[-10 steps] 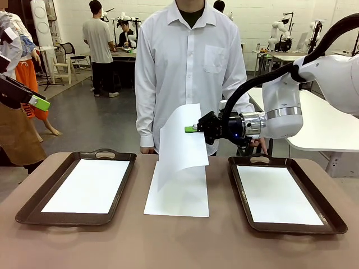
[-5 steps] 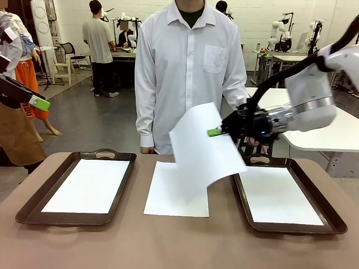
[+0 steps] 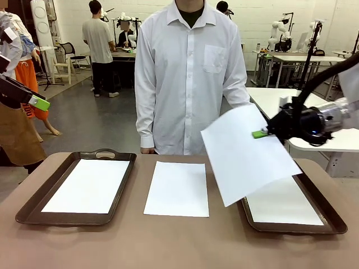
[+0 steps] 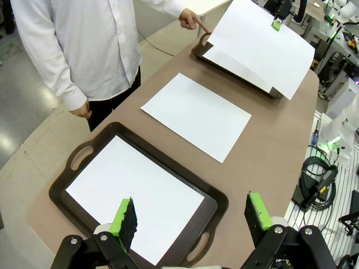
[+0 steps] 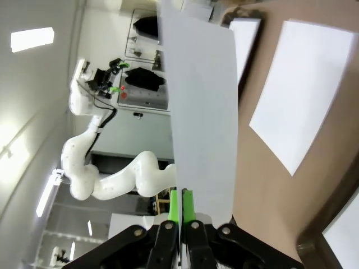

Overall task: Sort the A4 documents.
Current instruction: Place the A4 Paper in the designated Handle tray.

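My right gripper (image 3: 259, 134) is shut on the right edge of one A4 document (image 3: 247, 154), which hangs tilted in the air over the right tray (image 3: 331, 223). The right wrist view shows the pads (image 5: 181, 204) pinching that sheet (image 5: 202, 112). Another white sheet (image 3: 283, 202) lies in the right tray. A further sheet (image 3: 177, 188) lies flat on the table's middle, and one (image 3: 88, 185) lies in the left tray (image 3: 33, 208). My left gripper (image 4: 190, 216) stands open and empty high above the left tray (image 4: 67, 193), and it shows at the left edge (image 3: 38, 103).
A person in a white shirt (image 3: 188, 78) stands at the far side of the brown table (image 3: 168, 241), one hand (image 4: 190, 19) near the right tray's handle. Both trays have raised rims. Bare tabletop runs along the front edge.
My right gripper has carried the held sheet to the right, from above the middle sheet to above the right tray. The left arm and the other sheets have not moved.
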Available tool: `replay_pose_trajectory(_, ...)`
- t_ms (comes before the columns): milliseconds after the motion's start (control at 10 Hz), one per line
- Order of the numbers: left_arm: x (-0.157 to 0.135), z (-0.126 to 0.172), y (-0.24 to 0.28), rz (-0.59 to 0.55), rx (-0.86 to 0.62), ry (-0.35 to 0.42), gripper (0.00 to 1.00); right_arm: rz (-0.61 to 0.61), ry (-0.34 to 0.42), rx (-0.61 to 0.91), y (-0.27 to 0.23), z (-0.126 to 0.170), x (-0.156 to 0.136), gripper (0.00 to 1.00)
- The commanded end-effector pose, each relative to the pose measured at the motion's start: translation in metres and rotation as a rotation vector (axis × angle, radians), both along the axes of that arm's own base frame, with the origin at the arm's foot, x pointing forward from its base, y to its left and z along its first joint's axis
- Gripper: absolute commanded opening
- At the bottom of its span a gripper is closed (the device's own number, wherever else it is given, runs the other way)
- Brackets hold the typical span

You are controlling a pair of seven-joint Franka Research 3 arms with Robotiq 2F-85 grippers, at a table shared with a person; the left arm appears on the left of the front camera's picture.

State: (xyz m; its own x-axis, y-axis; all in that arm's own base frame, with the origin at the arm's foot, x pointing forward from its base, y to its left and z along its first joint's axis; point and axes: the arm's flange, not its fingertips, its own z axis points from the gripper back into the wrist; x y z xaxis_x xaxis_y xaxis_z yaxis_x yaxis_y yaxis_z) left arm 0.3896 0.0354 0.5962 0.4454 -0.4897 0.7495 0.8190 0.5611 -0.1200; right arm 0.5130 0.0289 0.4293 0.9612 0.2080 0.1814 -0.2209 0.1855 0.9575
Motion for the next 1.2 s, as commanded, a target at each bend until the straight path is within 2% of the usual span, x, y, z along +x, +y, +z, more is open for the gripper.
replay_pose_trajectory(0, -0.001, 0.0, -0.001, 0.0, 0.003, -0.001, 1.0, -0.042, 0.054, -0.022, -0.022, -0.002, -0.016, 0.01)
replay_pose_trajectory(300, -0.001, 0.0, -0.001, 0.0, 0.003, -0.001, 1.0, -0.063, 0.087, -0.118, -0.07, -0.028, -0.023, 0.01)
replay_pose_trajectory(500, -0.001, 0.0, -0.001, 0.0, 0.003, -0.001, 1.0, -0.086, 0.119, -0.126, -0.09, -0.041, -0.02, 0.01)
replay_pose_trajectory(1100, -0.001, 0.0, -0.001, 0.0, 0.003, -0.001, 1.0, -0.155, 0.125, -0.068, -0.096, -0.074, -0.002, 0.01)
